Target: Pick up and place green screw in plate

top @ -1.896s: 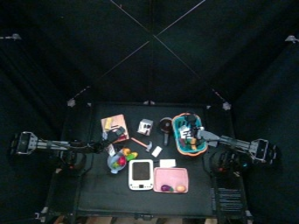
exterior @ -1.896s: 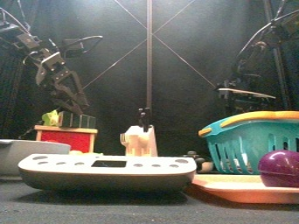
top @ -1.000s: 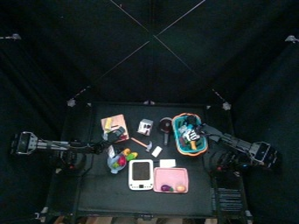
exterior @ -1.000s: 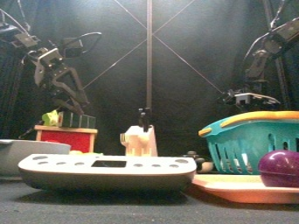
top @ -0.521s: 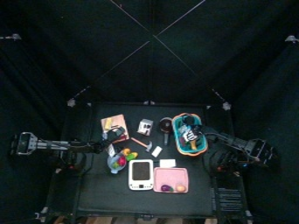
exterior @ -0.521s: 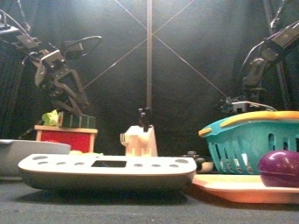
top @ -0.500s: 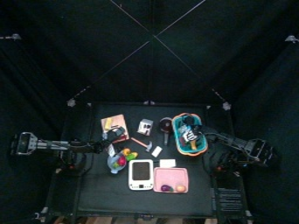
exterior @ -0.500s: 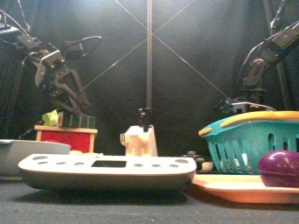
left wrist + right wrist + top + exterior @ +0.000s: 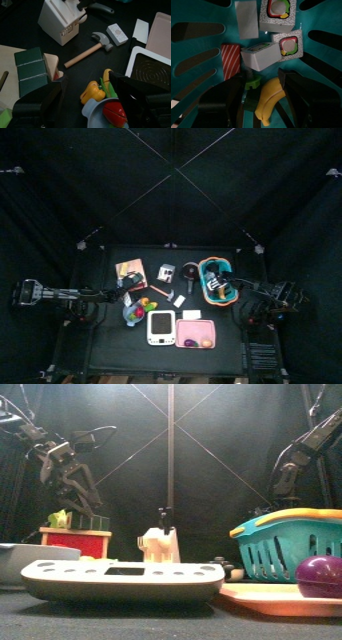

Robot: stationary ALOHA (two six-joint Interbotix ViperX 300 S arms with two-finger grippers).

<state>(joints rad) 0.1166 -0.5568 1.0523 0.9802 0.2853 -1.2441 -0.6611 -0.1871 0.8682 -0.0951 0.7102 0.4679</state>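
step: reach for screw (image 9: 252, 81) | right tool (image 9: 261, 102) released, over basket (image 9: 198, 60) centre-right in top view | advice: descend straight, straddle screw, avoid banana (image 9: 271, 100) | plate (image 9: 197, 334) lower centre

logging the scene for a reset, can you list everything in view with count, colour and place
basket: 1, teal with orange rim, table's right side
banana: 1, yellow, in the basket
green piece: 1, in the basket beside the banana
plate: 1, pink, front right
toy eggplant: 1, purple, on the plate
toy cooktop: 1, white, front middle
bowl: 1, blue, holds colourful bits, front left
toy hammer: 1, grey head, wooden handle, mid table
left gripper: 1, black, jaws open behind the bowl
right gripper: 1, black, jaws open, down in the basket
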